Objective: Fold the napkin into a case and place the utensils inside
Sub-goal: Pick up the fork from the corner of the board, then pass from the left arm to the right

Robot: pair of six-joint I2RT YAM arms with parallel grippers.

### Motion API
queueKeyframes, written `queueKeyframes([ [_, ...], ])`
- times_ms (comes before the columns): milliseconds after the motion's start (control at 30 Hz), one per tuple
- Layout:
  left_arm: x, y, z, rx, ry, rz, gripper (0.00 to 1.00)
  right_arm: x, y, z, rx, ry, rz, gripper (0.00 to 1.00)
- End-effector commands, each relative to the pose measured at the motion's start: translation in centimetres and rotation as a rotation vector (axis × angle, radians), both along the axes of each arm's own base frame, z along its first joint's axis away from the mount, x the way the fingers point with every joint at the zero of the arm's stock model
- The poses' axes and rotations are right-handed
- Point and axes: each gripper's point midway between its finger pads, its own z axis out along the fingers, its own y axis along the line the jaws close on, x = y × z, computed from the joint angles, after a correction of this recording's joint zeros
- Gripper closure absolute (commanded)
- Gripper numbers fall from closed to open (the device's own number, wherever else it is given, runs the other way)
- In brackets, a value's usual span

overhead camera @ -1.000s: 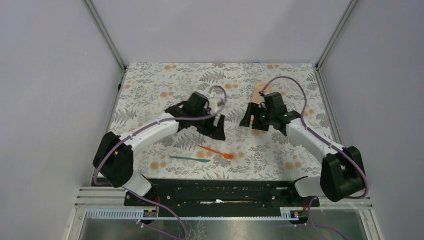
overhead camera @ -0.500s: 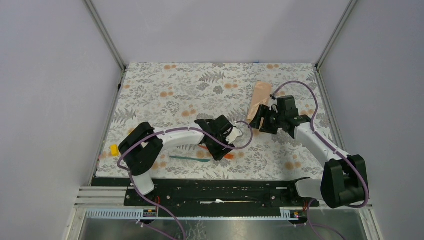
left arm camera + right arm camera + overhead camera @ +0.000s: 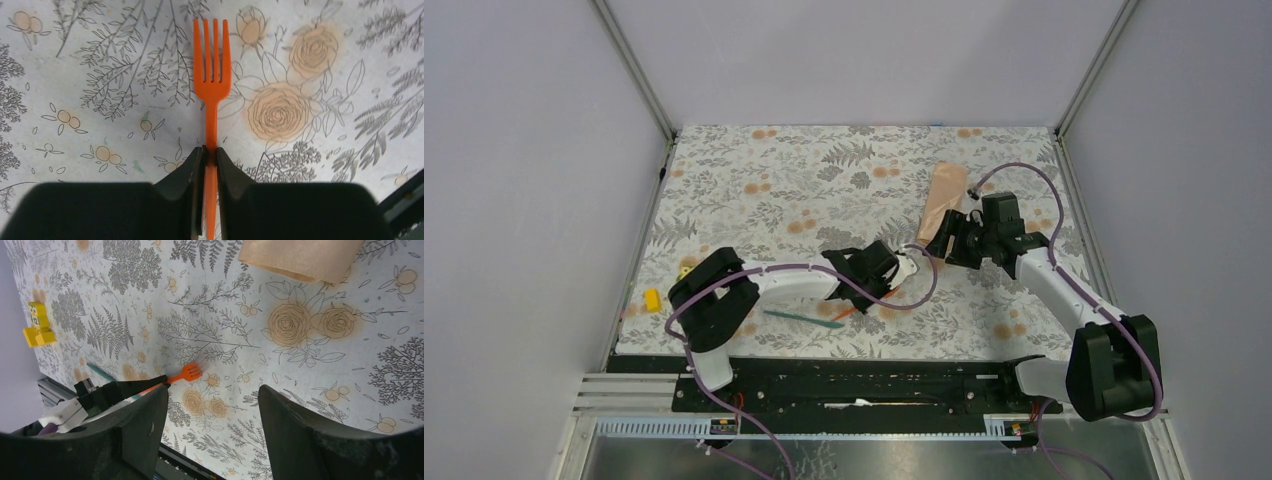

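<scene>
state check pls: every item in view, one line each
fork: clamped at its handle; lifted or not, unclear.
left gripper: fingers shut on fork.
right gripper: fingers open, empty.
teal utensil: lying loose, untouched.
case: folded, lying flat, no utensil inside.
yellow block: at the left edge, untouched.

A robot lab cell, I'd say: plain lilac panels in aluminium posts stand behind and to both sides of the left end effector and right end effector. Cabled arms are bolted to a black rail nearer than them, and a floral cloth covers the bench.
</scene>
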Motion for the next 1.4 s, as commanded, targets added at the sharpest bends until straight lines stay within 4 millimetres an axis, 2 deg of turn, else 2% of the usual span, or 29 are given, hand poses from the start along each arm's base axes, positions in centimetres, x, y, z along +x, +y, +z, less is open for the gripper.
queueKeyframes([
  [0, 0.2, 1.1, -1.5, 0.010, -0.032, 0.082, 0.85, 0.4, -0.9, 0.1, 0.002, 0.000, -0.034, 0.27],
  [167, 1.4, 0.6, 1.4, -0.099, -0.112, 0.153, 0.99, 0.6, -0.4, -0.1, 0.046, 0.037, -0.016, 0.26],
  [333, 3.7, 0.8, 4.8, -0.242, -0.153, 0.256, 1.00, 0.8, 1.0, -0.4, 0.118, 0.064, 0.029, 0.26],
  [467, 6.2, 1.8, 6.1, -0.293, -0.172, 0.358, 1.00, 0.6, 1.6, -1.0, 0.149, 0.096, 0.050, 0.27],
  [567, 7.1, 1.7, 7.3, -0.332, -0.167, 0.398, 1.00, -0.1, 2.9, -0.7, 0.188, 0.104, 0.102, 0.27],
  [667, 7.1, 1.4, 8.1, -0.381, -0.133, 0.423, 1.00, -1.3, 4.4, -1.0, 0.240, 0.140, 0.123, 0.26],
  [767, 7.2, 1.5, 9.1, -0.440, -0.113, 0.490, 1.00, -2.6, 7.4, -0.8, 0.319, 0.164, 0.159, 0.24],
  [833, 6.9, 1.3, 9.8, -0.480, -0.102, 0.503, 1.00, -1.7, 8.8, -0.2, 0.386, 0.164, 0.115, 0.23],
  [933, 6.5, 1.1, 10.7, -0.540, -0.096, 0.507, 1.00, 0.0, 11.1, 2.9, 0.561, 0.107, 0.085, 0.23],
  [1000, 6.2, 0.9, 11.2, -0.566, -0.088, 0.512, 1.00, 1.1, 12.3, 3.5, 0.552, 0.059, 0.098, 0.26],
  [1233, 5.7, 0.6, 12.1, -0.583, -0.090, 0.511, 1.00, 4.2, 13.3, 4.0, 0.493, -0.048, 0.112, 0.44],
  [1367, 5.6, 0.7, 12.0, -0.548, -0.113, 0.512, 1.00, 5.0, 13.5, 4.5, 0.458, -0.080, 0.129, 0.48],
])
